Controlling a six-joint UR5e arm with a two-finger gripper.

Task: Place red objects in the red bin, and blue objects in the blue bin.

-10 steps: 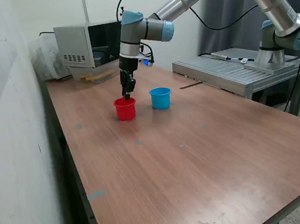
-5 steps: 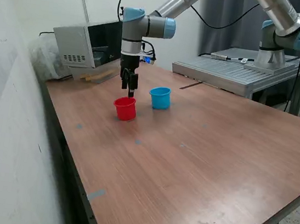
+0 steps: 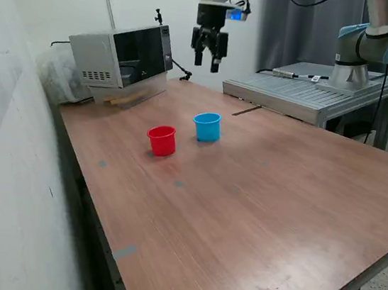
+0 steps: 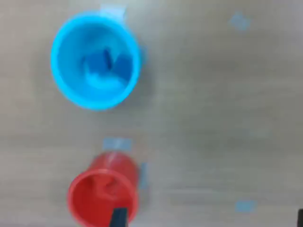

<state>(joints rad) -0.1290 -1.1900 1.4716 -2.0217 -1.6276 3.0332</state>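
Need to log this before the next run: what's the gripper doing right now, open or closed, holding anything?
Gripper: open and empty, raised high above the table, well clear of the red cup and blue cup.

Open table (image 3: pixel 258 203) all round red cup (image 3: pixel 161 141) and blue cup (image 3: pixel 207 127)

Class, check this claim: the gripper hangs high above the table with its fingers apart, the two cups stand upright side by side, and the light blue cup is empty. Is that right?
Not quite. The light blue cup is not empty: the wrist view shows dark blue cubes inside it. The rest holds: the gripper hangs high with fingers apart, and the red cup stands upright beside the blue one on the table.
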